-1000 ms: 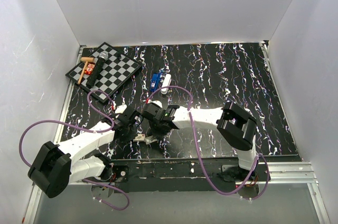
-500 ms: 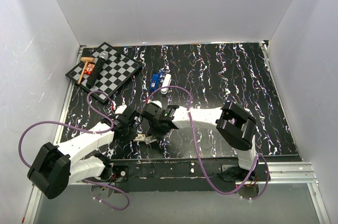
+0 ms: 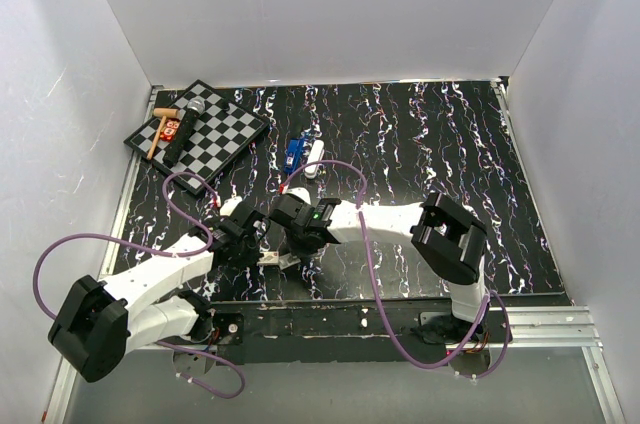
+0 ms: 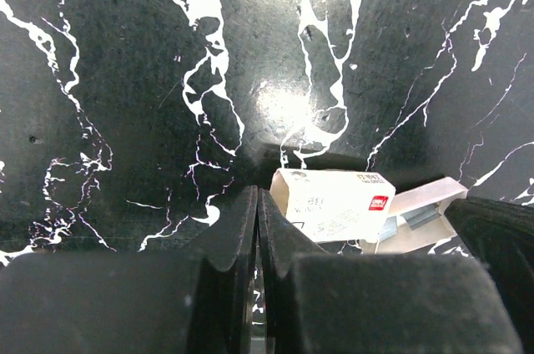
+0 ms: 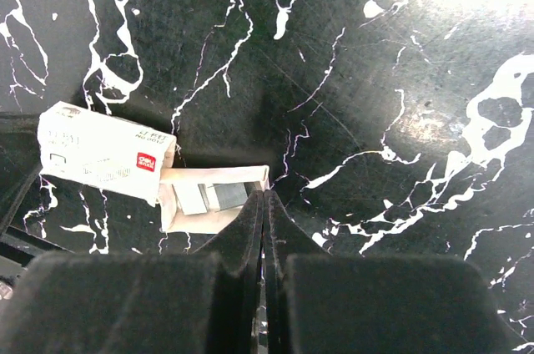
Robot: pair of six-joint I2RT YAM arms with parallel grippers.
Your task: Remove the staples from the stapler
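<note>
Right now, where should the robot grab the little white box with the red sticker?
Pinch the small white cardboard box across its two long sides, coming straight down. It lies flat on the black marbled table, and its slid-out tray of silvery staples blocks one short end.

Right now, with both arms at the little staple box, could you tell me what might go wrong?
1. The right jaws, shut, sit at the rim of the open tray; a nudge could tip it and spill the staples.
2. The left jaws, also shut, sit just beside the box, so the two arms might collide.
</note>
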